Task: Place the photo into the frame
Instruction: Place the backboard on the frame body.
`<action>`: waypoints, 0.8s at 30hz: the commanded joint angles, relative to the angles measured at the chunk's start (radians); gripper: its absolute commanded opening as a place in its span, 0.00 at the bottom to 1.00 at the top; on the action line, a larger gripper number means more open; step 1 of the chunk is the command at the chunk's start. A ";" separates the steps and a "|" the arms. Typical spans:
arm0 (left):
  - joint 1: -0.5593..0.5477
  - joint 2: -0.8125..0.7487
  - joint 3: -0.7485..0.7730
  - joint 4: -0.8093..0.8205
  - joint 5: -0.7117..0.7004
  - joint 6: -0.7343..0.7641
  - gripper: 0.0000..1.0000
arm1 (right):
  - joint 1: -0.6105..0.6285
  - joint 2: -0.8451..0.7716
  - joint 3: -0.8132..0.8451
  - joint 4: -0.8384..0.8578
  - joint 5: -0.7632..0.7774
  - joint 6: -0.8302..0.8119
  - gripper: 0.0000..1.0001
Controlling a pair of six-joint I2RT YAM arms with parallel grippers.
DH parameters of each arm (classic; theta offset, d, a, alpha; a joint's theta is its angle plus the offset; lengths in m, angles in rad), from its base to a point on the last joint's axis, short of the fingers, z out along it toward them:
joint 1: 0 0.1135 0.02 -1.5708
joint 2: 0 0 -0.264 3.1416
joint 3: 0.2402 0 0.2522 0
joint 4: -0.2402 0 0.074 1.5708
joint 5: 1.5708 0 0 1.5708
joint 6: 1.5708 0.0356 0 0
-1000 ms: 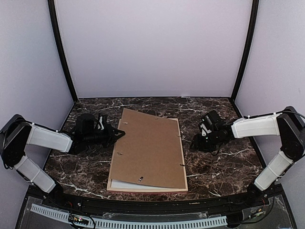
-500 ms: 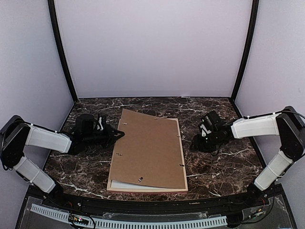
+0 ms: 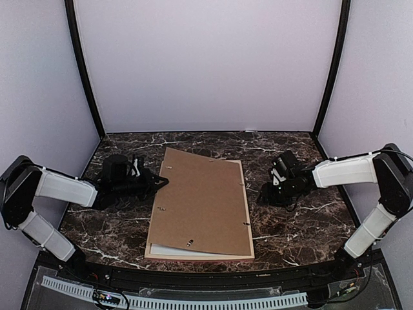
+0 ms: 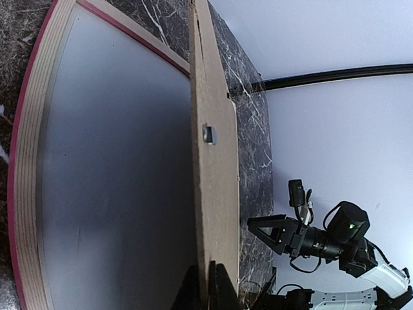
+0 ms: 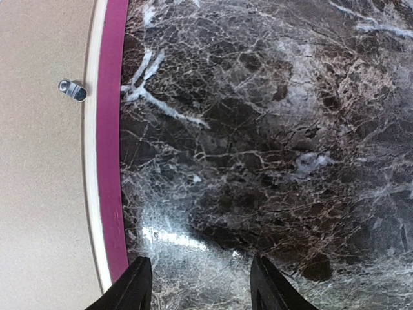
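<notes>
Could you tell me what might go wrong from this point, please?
1. The left gripper pinches the brown backing board only at its raised left edge; it may slip and drop onto the frame.
2. The board sits tilted and skewed over the frame, so it may not seat when lowered.
3. The right gripper, jaws open, touches nothing; the frame could slide.

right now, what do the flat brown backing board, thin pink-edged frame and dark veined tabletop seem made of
brown backing board: likely matte fibreboard; grainless tan face.
pink-edged frame: probably wood; pale banded rail, painted pink outside.
dark veined tabletop: glossy marble or marble-look laminate; white veins, glare.
</notes>
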 commanded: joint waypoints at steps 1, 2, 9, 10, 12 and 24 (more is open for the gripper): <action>0.006 0.029 -0.029 -0.101 -0.094 0.053 0.00 | -0.005 0.012 -0.006 0.023 -0.004 -0.008 0.53; 0.006 0.029 -0.030 -0.102 -0.095 0.051 0.00 | -0.005 0.012 -0.006 0.023 -0.004 -0.008 0.53; 0.006 0.015 -0.040 -0.097 -0.118 0.044 0.00 | -0.005 0.012 -0.009 0.026 -0.004 -0.008 0.53; 0.006 0.016 -0.039 -0.100 -0.119 0.044 0.00 | -0.005 0.012 -0.009 0.027 -0.005 -0.008 0.53; 0.006 0.015 -0.036 -0.100 -0.119 0.044 0.00 | -0.005 0.012 -0.008 0.027 -0.004 -0.007 0.53; 0.033 0.008 -0.002 -0.164 -0.109 0.081 0.00 | -0.005 0.015 -0.011 0.029 -0.004 -0.009 0.53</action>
